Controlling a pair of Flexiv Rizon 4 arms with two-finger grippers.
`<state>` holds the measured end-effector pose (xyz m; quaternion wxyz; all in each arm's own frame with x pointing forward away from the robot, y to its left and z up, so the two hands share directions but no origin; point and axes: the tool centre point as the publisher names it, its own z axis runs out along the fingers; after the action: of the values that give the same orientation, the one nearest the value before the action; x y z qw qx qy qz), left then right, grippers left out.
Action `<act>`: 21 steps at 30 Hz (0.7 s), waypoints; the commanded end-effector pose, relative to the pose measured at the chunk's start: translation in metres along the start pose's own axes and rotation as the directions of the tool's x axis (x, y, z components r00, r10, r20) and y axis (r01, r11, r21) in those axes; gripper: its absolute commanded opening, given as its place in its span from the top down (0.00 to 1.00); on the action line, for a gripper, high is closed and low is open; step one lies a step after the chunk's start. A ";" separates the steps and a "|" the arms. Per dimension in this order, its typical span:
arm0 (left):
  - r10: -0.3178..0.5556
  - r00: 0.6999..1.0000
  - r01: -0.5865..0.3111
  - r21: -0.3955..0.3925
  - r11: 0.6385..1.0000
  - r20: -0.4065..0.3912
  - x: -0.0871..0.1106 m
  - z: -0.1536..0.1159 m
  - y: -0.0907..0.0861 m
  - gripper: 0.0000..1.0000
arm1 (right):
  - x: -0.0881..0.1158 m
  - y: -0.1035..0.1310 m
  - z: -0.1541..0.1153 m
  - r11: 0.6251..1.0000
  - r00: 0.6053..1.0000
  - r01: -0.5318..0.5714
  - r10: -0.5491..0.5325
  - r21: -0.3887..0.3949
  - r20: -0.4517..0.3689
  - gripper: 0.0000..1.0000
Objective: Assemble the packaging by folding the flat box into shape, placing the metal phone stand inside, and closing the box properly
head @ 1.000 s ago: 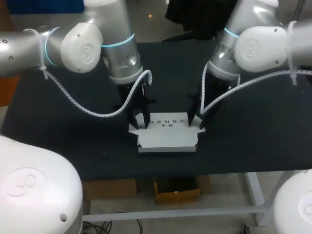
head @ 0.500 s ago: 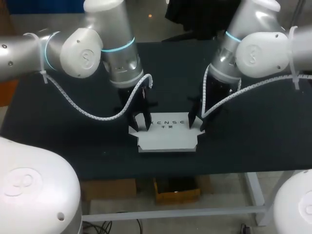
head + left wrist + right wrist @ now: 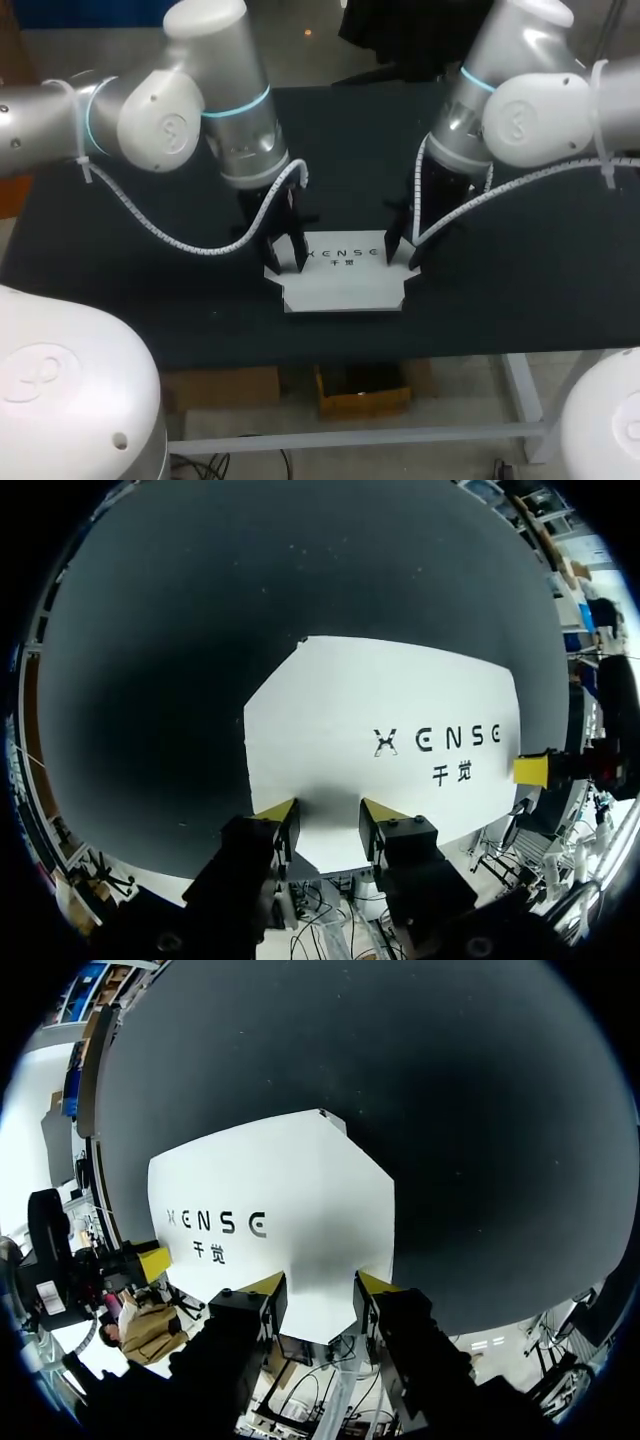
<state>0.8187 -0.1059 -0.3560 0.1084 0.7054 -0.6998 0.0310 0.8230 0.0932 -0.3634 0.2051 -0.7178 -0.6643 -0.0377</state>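
Box: a white cardboard box point(image 3: 343, 272), not yet folded into shape. It lies low and flat on its broad face, with dark print across the top panel. Its outline is a wide rectangle with the near corners cut at a slant, and small flaps stick out at both short ends.
Box position: on the dark table point(image 3: 150, 290), about midway along the table's front edge and just back from it. Its long sides run parallel to that edge.
Left pincer: the left pincer point(image 3: 286, 258) stands upright over the box's left end. Its two yellow-tipped fingers are parted, and the white cardboard shows in the gap between them. It does not clamp anything.
Right pincer: the right pincer point(image 3: 401, 256) stands over the box's right end in the same way. Its fingers are spread, the box's end panel lies between and ahead of them, and it grips nothing.
Across the box: each wrist view shows one yellow tip of the other arm's pincer at the far end of the white panel.
Hidden or unclear: seen from above, both pincers cover the end flaps, so their fold lines cannot be made out. In both wrist views the fingers' dark bodies cut off the nearest strip of cardboard. The tips may be resting on the cardboard, but no view settles whether they touch it or hover just above.
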 end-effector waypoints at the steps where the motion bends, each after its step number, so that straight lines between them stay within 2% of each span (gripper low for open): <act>1: 0.002 1.000 -0.002 0.004 1.000 -0.003 -0.001 0.004 0.000 0.59 | 0.000 -0.002 0.003 1.000 1.000 0.000 0.000 -0.020 -0.002 0.59; 16: 0.010 0.998 -0.007 0.050 0.999 -0.060 -0.006 0.011 0.000 0.59 | -0.005 -0.001 0.012 0.997 1.000 0.012 -0.013 -0.074 -0.022 0.58; 21: 0.004 0.998 0.000 0.050 0.999 -0.070 -0.007 0.014 -0.002 0.59 | -0.006 -0.003 0.013 0.991 0.999 0.030 -0.034 -0.131 -0.024 0.58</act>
<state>0.8195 -0.1028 -0.3673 0.1144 0.7056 -0.6957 0.0702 0.8256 0.0932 -0.3742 0.1795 -0.7157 -0.6701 -0.0810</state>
